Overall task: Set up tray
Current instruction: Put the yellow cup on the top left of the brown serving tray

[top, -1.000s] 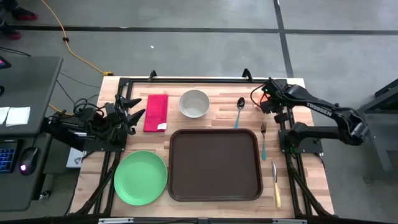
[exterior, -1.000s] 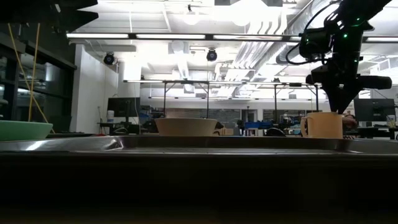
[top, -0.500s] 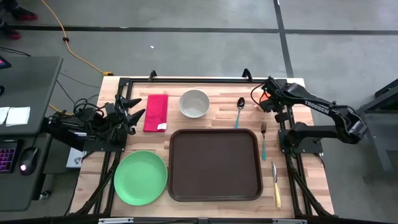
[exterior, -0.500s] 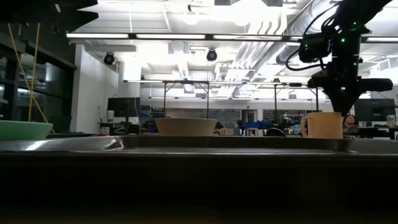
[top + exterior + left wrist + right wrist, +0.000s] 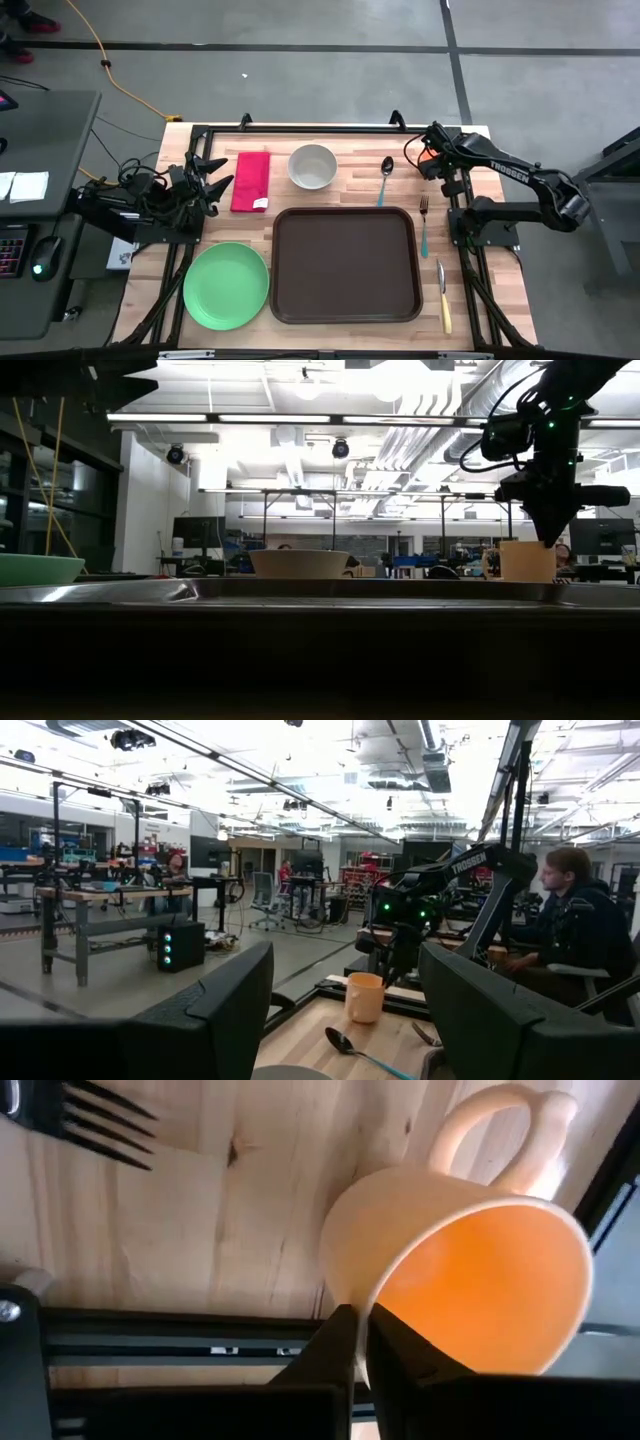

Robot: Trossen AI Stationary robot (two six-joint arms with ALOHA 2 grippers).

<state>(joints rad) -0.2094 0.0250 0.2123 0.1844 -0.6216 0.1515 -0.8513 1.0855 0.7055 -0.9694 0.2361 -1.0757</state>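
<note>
The right gripper (image 5: 362, 1342), at the far right corner of the wooden table (image 5: 300, 230), has its two dark fingers nearly closed on the rim of a pale orange ceramic mug with a loop handle (image 5: 470, 1270): in the right wrist view one finger sits inside the rim and the other outside, the wall pinched between them. The mug looks tilted there, and whether its base touches the wood cannot be told. The step in hand appears to be collecting the mug for the tray; the next move likely calls for a clean lift and a carry inward and toward the near edge, clear of the cutlery. Just beside the gripper, on its inward side, lies a fork with a teal handle (image 5: 424, 222), then a dark-bowled spoon with a teal handle (image 5: 384, 179). Nearer the front edge is a knife with a yellow handle (image 5: 443, 297). The large dark brown rectangular plastic tray (image 5: 346, 265) sits bare, well inward. Beyond it are a white round bowl (image 5: 313, 166), a red folded napkin (image 5: 251, 181) and a round green plate (image 5: 226, 285). The left gripper (image 5: 215, 178) waits farthest off, its fingers spread wide and empty.
</note>
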